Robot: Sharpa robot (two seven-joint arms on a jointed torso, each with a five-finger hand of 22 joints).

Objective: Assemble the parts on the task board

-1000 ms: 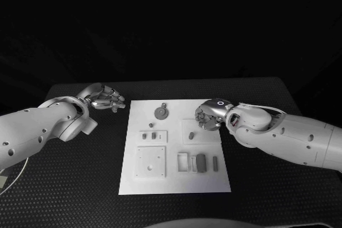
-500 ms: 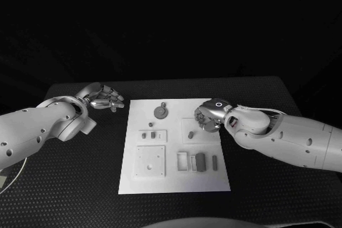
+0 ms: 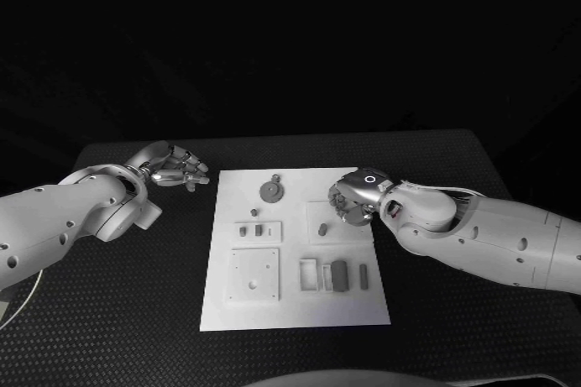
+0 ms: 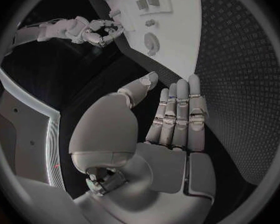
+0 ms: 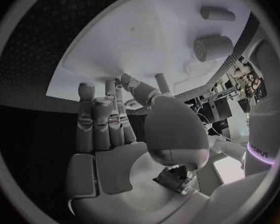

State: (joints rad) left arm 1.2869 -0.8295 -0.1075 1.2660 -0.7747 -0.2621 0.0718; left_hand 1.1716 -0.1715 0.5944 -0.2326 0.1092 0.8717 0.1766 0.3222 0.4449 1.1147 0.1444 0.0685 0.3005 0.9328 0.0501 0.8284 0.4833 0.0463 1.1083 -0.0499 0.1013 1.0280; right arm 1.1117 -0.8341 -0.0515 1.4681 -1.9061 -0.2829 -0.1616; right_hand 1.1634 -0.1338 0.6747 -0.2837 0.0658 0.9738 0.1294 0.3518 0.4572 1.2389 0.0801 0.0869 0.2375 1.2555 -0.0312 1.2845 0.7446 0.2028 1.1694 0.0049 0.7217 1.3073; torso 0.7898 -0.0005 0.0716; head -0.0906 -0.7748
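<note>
Over on the left, the left hand (image 3: 173, 166) hangs above the black table (image 3: 121, 269), just off the far left corner of the task board (image 3: 298, 316). In its wrist view the left hand (image 4: 168, 129) has its fingers (image 4: 177, 107) straight and side by side, the thumb bent across beside them, with nothing in its hold; it touches neither the board nor any part.

The white task board lies flat in the middle of the table. Near its far edge sits a round grey disc with a small tab (image 3: 274, 190), and just nearer a tiny peg (image 3: 255, 211). Below that, a small raised plate carries two short pieces (image 3: 257, 231), and nearer still is a larger square plate with holes (image 3: 257, 274). To the right of that, a light slotted block (image 3: 311, 274), a dark block (image 3: 340, 274) and a slim bar (image 3: 363, 275) stand in a row. A small oblong part (image 3: 323, 229) lies on a pale square patch towards the board's right side.

The right hand (image 3: 353, 199) is poised over the board's far right part, just beyond that oblong part. In its wrist view the right hand (image 5: 115, 134) has its fingers (image 5: 106, 117) extended and loosely together, thumb alongside, grasping nothing, while the board fills the space beyond with a round-ended cylinder part (image 5: 213, 47) on it.
</note>
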